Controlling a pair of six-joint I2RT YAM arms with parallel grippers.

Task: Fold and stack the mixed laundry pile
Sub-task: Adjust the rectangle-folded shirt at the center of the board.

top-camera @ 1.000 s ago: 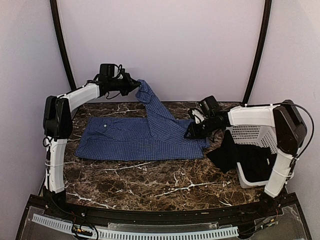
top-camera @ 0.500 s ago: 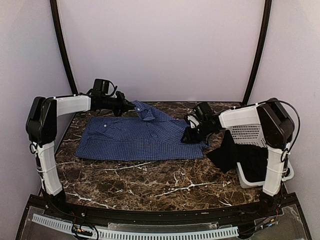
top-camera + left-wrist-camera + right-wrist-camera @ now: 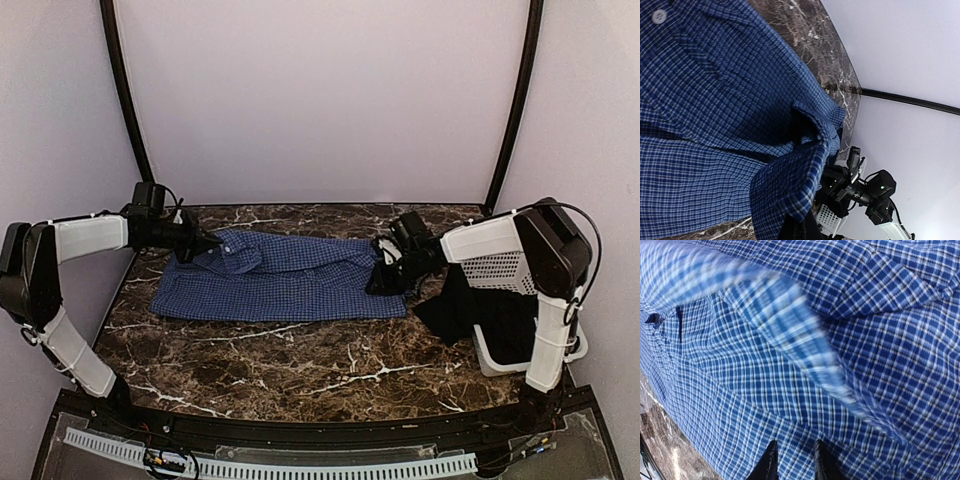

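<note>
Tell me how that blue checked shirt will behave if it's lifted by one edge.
Probably floppy: the shirt lies flat yet buckles into soft folds, so it would likely drape and sag. It looks thin, so it is likely light. On the polished table it may bunch rather than slide whole.

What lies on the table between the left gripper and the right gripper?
The blue checked shirt lies spread between them, as the top view shows.
</note>
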